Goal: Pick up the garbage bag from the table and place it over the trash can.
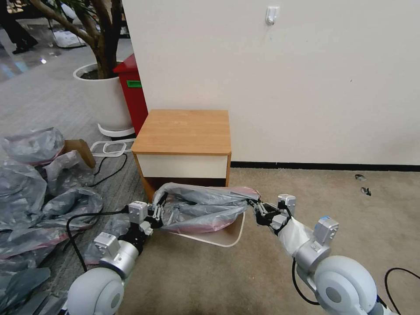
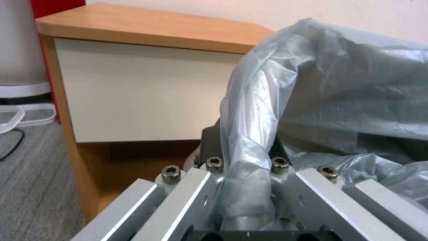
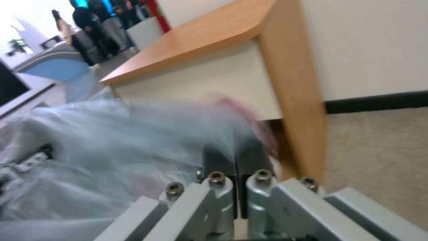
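Bag (image 1: 199,205) stretched between 2 grippers in front of the table (image 1: 183,131), low over the bin (image 1: 227,236). Left gripper (image 1: 156,215) clamped on a bunched fold, right gripper (image 1: 255,204) pinched shut on the pink rim. Thin film under tension: risk of tearing or slipping out, or of the mouth sagging closed and missing the bin's rim

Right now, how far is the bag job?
Done: the bag is off the table. In hand: the left gripper and the right gripper each pinch one end, stretching it above the can. Left: lower the rim over the can.
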You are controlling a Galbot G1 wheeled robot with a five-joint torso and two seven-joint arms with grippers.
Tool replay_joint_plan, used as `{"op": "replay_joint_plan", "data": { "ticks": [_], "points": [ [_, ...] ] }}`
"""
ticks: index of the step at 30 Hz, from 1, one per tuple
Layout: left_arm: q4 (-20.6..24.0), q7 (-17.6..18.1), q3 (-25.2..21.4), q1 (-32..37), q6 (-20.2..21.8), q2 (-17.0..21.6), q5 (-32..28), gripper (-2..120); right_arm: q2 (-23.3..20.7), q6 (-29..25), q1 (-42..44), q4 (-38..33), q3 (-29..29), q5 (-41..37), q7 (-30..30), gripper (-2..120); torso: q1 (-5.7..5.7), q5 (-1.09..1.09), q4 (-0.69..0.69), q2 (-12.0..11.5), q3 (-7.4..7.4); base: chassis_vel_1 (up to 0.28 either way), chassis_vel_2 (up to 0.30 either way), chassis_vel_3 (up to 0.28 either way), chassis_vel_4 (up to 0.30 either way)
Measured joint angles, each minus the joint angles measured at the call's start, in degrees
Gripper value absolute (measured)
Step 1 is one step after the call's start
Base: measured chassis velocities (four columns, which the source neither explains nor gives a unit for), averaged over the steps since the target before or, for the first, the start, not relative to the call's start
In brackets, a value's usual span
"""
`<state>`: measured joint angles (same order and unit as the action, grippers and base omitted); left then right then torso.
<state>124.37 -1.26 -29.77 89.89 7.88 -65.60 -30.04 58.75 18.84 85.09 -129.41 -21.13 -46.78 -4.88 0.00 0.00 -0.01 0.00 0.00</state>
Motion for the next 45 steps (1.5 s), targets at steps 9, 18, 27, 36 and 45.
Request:
{"op": "replay_joint_plan", "data": {
  "ticks": [9,18,27,36,45],
  "points": [
    [-0.1,0.8,-0.9,-0.9,1.3,-0.8,-2.7,3,-1.1,-0.1,0.9,0.7,-1.6,0.1,0.2,33,0.0,0.01,0.01,0.0,0.0,0.0,0.0,0.0,0.0],
    [-1.4,1.9,-1.5,-1.4,1.9,-2.2,-4.4,3,5.8,-4.3,6.3,-5.7,-3.3,-4.0,-1.6,67,0.0,0.0,0.01,0.0,0.0,0.0,0.0,0.0,0.0],
    [-1.8,2.0,-0.9,-1.5,2.0,-3.0,-5.1,3,12.6,-4.2,10.6,-8.8,10.5,0.5,-1.5,98,0.0,0.0,0.01,0.0,-0.01,0.0,0.0,0.0,0.0],
    [-1.1,2.0,-0.8,-0.6,2.0,-3.5,-5.1,3,14.4,-3.4,7.9,-5.2,14.6,3.0,-1.0,100,0.0,0.0,0.01,0.0,0.0,0.0,0.0,0.0,0.0],
    [0.3,1.9,-0.2,-0.1,2.7,-3.9,-5.8,3,14.6,-3.1,5.0,-2.2,14.6,2.7,-1.2,100,0.0,0.0,0.01,0.0,0.0,0.0,0.0,0.0,0.0]
  ]
}}
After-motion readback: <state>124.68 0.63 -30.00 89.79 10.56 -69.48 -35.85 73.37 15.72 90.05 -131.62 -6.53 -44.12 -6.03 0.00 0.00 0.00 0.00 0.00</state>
